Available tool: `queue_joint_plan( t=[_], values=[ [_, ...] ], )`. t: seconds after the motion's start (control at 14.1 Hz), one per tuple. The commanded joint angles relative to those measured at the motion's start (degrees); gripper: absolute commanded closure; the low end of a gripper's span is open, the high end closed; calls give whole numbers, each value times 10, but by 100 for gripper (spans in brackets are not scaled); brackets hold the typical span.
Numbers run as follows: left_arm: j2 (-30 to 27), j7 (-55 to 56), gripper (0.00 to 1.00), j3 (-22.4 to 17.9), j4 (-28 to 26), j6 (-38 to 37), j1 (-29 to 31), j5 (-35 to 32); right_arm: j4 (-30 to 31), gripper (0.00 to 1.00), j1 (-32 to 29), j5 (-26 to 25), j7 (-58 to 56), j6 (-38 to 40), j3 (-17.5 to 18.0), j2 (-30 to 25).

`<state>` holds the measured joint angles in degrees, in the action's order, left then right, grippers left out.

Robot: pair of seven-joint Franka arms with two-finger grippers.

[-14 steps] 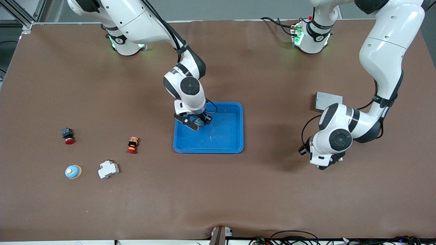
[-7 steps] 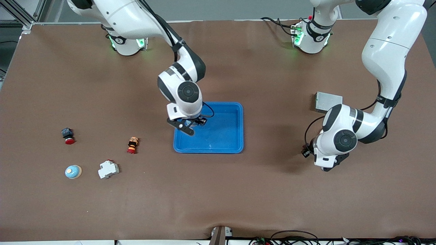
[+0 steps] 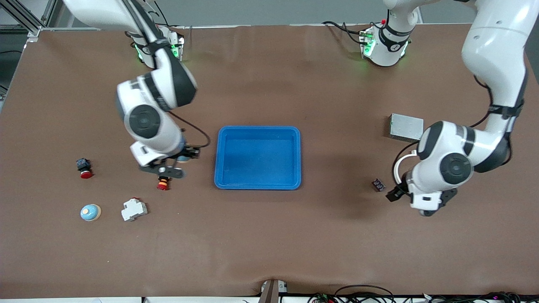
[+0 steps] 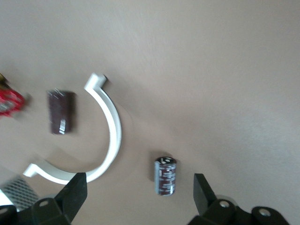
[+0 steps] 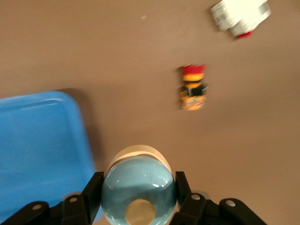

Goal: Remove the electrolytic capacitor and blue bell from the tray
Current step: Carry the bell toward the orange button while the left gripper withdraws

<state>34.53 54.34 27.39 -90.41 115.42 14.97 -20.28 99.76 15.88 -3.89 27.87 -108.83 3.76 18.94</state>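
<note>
left gripper [image 4: 136, 197] spread wide over bare table, capacitor [image 4: 165, 176] lying loose right between the fingers, touching neither. right gripper [image 5: 137, 199] clamped on a blue bell [image 5: 138, 191], up over the table just beside the blue tray [image 3: 257, 156], above a red-and-orange button [image 3: 163, 183]. second bell [image 3: 90, 212] down by the white breaker [image 3: 134, 209].

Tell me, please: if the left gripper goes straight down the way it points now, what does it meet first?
Probably the small dark capacitor, which lies on the brown table between the open fingers of the left gripper. Depth is unclear, so it could land on bare table beside it.
</note>
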Motion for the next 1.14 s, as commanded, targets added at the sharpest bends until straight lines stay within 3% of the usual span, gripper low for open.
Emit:
queue_joint_plan(
  t=[0.0,0.35,0.64,1.06],
  values=[
    [-14,-83,0,11,46,-57,23,21,72,100,-72,1,-124,-37,12,-45],
    [-24,-245,0,8,80,-77,44,19,167,100,-196,50,-359,-171,11,-44],
    [-31,-292,0,13,100,-77,61,28,215,100,-225,51,-397,-267,11,-23],
    [-118,-337,0,13,98,-78,67,48,249,100,-222,75,-398,-351,12,18]
  ],
)
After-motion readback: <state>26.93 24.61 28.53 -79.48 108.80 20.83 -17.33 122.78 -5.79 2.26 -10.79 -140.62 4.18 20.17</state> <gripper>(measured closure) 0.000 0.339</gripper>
